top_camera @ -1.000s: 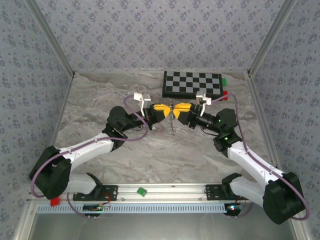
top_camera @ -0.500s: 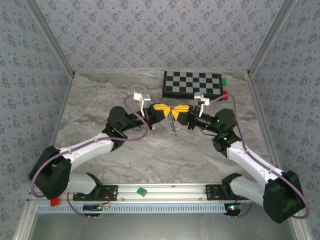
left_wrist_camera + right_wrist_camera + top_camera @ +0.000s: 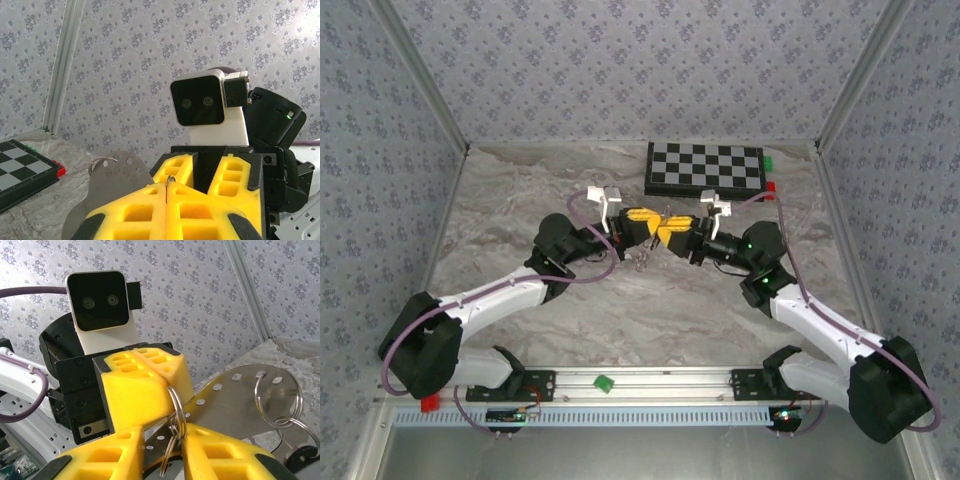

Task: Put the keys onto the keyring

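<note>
Keyring [image 3: 180, 407]: pinched in L fingers [image 3: 140, 385], shut tight on the wire, held up over tabletop [image 3: 520, 200] mid-scene, just in front of chequered board [image 3: 705, 168]. More split-ring wire: hanging off ring, down btwn R fingers [image 3: 107, 457]. R fingers a little apart, ring + wire in the gap, no clamp visible. Perforated metal plate [image 3: 235, 400] w/ spare rings [image 3: 299, 400] just behind.

White arms [image 3: 490, 295], black joints [image 3: 565, 240], yellow fingers [image 3: 155, 192], seemingly purple cables [image 3: 386, 375].
</note>
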Motion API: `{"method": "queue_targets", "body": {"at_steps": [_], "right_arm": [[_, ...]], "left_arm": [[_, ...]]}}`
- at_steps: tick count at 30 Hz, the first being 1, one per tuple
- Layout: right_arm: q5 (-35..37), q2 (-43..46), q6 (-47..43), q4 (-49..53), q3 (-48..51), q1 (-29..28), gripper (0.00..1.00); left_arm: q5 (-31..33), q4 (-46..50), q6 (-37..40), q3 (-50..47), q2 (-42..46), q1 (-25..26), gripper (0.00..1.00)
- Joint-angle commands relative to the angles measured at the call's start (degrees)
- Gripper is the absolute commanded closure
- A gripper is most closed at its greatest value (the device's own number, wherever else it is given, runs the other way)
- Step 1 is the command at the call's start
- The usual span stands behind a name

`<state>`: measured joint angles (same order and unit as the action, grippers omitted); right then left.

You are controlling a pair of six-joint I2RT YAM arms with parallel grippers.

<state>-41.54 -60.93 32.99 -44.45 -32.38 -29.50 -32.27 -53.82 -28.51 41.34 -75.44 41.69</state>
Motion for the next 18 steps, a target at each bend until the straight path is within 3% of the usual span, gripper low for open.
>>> {"method": "queue_targets", "body": {"at_steps": [1, 13, 18], "right_arm": [[0.1, 0.7, -1.3, -0.6, 1.2, -0.4, 0.74], [2.0, 3.5, 0.4, -3.3, 1.9, 1.5, 0.69], [1.6, 2.2, 0.6, -3.8, 1.0, 1.4, 0.74]], "left_arm": [[0.7, -3.6, -0.4, 0.2, 1.7, 0.1, 1.0], [-0.2, -3.6, -0.6, 0.4, 0.9, 0.1, 1.0], [-0.3, -3.6, -0.8, 0.5, 0.8, 0.1, 1.0]]}}
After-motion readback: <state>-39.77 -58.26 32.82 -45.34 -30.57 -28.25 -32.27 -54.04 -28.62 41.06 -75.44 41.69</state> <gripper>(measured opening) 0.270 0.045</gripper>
